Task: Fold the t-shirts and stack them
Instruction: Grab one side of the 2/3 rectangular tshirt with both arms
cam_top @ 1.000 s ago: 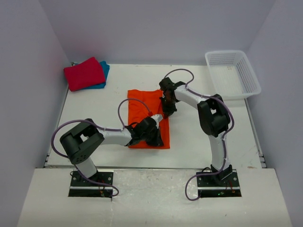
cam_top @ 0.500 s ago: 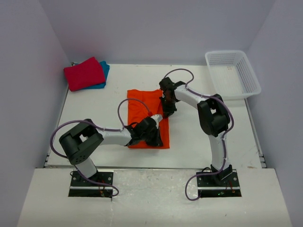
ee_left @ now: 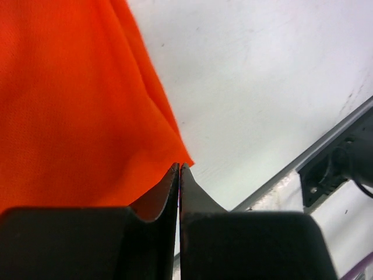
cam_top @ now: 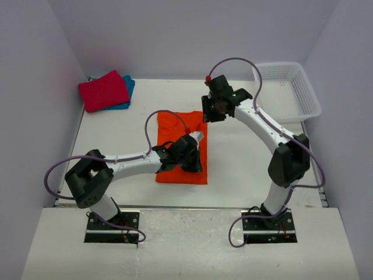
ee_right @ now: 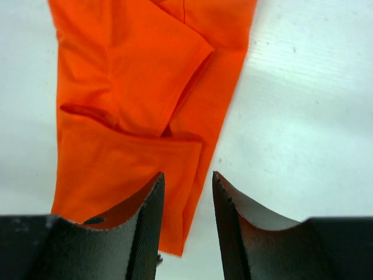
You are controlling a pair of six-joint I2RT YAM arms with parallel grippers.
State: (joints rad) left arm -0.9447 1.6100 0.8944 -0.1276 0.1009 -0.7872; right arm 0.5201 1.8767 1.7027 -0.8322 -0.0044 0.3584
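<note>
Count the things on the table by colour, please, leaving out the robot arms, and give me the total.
orange t-shirt: 1
red t-shirt: 1
teal t-shirt: 1
white basket: 1
Total: 4

You are getting bare table (cam_top: 245, 157) right of the orange t-shirt (cam_top: 178, 123), open down to the near edge. The left arm (cam_top: 131, 163) is lying across the shirt's near half, its cable arching above. The right gripper (cam_top: 213, 114) is hovering, jaws parted, over the far right edge. The white basket (cam_top: 308, 93) is filling the far right corner. The red t-shirt (cam_top: 104, 91) and teal t-shirt (cam_top: 129, 86) are occupying the far left.
</note>
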